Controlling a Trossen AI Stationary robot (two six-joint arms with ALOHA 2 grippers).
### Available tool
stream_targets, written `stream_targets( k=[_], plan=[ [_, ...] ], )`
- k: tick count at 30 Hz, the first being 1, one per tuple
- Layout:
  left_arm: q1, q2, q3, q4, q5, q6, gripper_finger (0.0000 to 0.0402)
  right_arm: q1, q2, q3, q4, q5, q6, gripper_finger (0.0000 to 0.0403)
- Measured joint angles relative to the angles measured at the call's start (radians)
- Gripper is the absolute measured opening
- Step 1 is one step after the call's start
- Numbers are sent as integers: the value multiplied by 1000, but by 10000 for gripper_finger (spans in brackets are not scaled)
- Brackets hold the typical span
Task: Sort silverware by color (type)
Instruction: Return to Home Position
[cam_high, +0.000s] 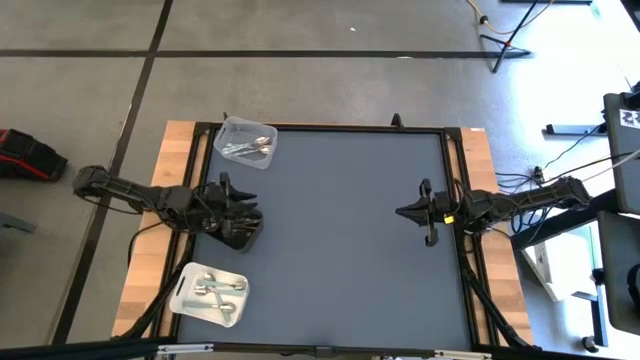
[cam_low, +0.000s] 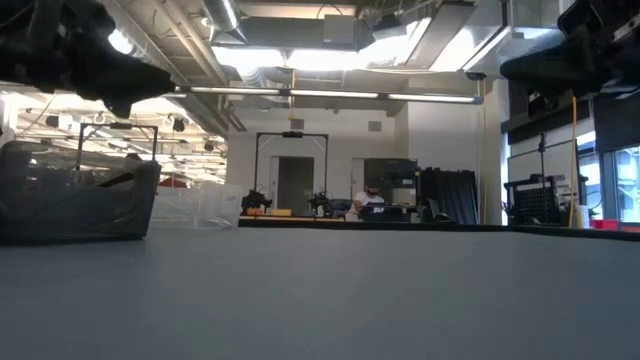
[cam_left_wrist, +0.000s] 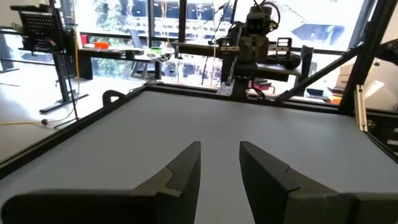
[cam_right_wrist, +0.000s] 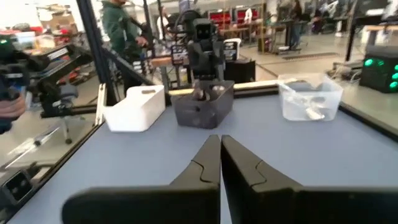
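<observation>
Silverware (cam_high: 248, 150) lies in the clear tub (cam_high: 228, 124), white tray (cam_high: 180, 300) and dark bin. The left hand (cam_left_wrist: 219, 149) is held narrowly open, the right hand (cam_right_wrist: 219, 140) shut, both empty. The dark bin (cam_right_wrist: 202, 111) could be knocked if the left arm swings carelessly.

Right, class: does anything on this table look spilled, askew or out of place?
Nothing stands out. The silverware in view lies inside the clear tub, the white tray and the dark bin; none lies loose on the grey mat.
</observation>
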Motion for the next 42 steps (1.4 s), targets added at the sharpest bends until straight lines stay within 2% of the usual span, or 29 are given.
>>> stream_targets(
  k=[5, 12, 17, 20, 24, 28, 31, 38, 42],
  plan=[
    [-10, -75, -67, -6, -1, -5, 105, 0, -33, 0, -45, -1, 14, 5],
    [-10, -140, -67, -79, -8, 22, 105, 0, -35, 1, -68, 28, 12, 5],
    [-10, -158, -67, -78, -10, 53, 105, 0, -35, -1, -106, 131, -4, 5],
    [-11, -158, -67, -86, -5, 56, 105, 0, -38, -52, -59, 148, -4, 5],
    [-11, -156, -66, -90, -5, 57, 105, 0, -66, -95, -21, 97, -1, 5],
    [-11, -156, -66, -89, -4, 57, 105, 0, -97, -94, -15, -7, -30, 5],
    [-11, -156, -66, -89, -3, 57, 105, 1, -136, -94, -19, -12, -73, 5],
    [-11, -156, -66, -90, -3, 57, 105, 1, -228, -94, -174, 4, -108, 5],
    [-11, -156, -66, -90, -3, 58, 105, 1, -231, -94, -182, -78, -114, 5]
  ],
)
